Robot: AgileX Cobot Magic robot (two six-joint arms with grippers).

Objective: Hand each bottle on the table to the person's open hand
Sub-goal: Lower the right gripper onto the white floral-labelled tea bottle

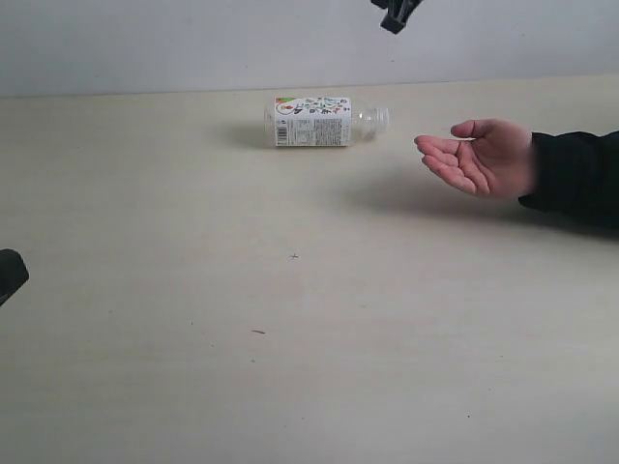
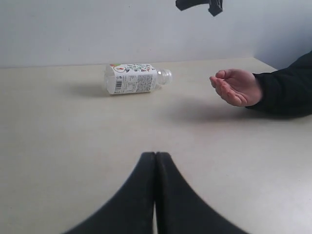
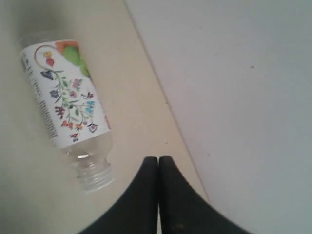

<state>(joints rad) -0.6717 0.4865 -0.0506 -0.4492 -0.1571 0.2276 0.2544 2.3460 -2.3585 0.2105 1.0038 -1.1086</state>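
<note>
One clear bottle [image 1: 314, 121] with a white printed label lies on its side at the far part of the table [image 1: 290, 319], its uncapped neck toward the person's open hand [image 1: 479, 157]. The hand is palm up, empty, coming from a black sleeve at the right. My right gripper [image 1: 396, 14] hangs high above the bottle's neck end, shut and empty; the right wrist view shows the bottle [image 3: 68, 105] beside its closed fingertips [image 3: 158, 159]. My left gripper [image 2: 156, 155] is shut and empty, high over the near left of the table, far from the bottle [image 2: 134, 78] and the hand [image 2: 236, 87].
A pale wall [image 1: 193, 43] rises right behind the table's far edge, close to the bottle. The black sleeve [image 1: 575, 179] rests on the table at the right. Part of my left arm [image 1: 10, 274] shows at the left edge.
</note>
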